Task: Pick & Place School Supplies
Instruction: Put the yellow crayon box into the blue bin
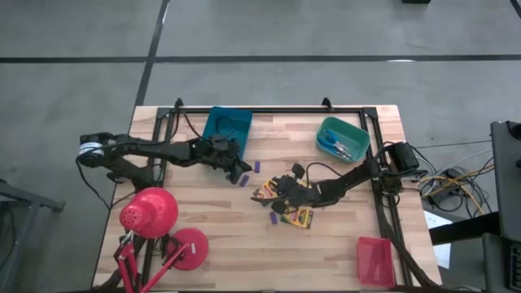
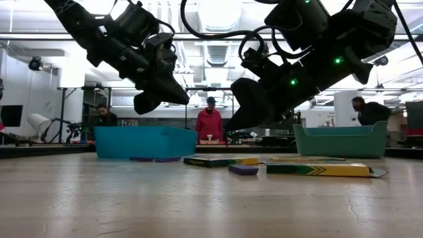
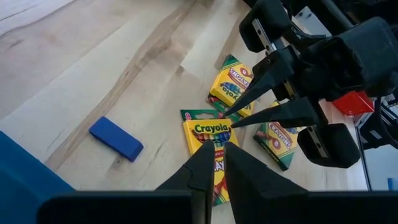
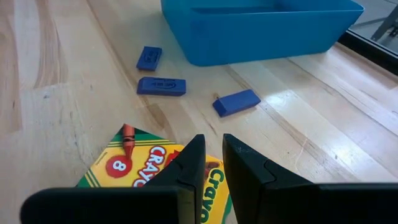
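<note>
The left gripper [image 1: 236, 167] hangs clenched and empty beside the blue tray [image 1: 227, 124]. The right gripper [image 1: 281, 194], jaws nearly together and grasping nothing, hovers over the crayon boxes [image 1: 299, 216] mid-table.

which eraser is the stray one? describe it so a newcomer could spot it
Start at the blue tray at the table's far edge, left of centre. Three small purple-blue erasers lie just in front of it. The stray eraser lies apart, nearer mid-table, beside the yellow crayon boxes under the right gripper.

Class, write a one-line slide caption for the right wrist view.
Right hand above a crayon box, facing three blue erasers beside the blue tray.
</note>
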{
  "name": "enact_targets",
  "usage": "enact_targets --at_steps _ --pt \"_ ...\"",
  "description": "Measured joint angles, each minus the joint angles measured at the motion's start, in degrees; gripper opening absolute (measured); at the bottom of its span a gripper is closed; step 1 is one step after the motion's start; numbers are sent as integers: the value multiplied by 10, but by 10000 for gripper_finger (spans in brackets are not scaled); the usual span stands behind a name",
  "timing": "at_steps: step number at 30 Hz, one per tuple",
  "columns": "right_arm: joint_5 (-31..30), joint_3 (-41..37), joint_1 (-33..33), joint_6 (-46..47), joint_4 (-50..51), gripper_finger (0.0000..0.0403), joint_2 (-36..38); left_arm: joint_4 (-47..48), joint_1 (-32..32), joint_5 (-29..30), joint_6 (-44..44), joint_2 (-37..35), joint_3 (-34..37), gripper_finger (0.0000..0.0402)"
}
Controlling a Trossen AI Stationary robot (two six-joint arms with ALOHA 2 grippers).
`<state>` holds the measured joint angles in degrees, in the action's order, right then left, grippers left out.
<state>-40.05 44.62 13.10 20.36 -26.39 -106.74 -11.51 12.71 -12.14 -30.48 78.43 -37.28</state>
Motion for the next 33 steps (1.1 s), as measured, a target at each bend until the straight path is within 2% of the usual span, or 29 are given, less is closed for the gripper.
enact_targets --at_steps 10,26,33 --pt "0 0 0 0 0 52 0 14 -1 -8 2 2 1 55" --pt "0 0 0 0 0 52 1 12 -8 -15 3 2 1 163" --pt "0 0 0 0 0 52 1 10 -9 -12 1 2 1 178"
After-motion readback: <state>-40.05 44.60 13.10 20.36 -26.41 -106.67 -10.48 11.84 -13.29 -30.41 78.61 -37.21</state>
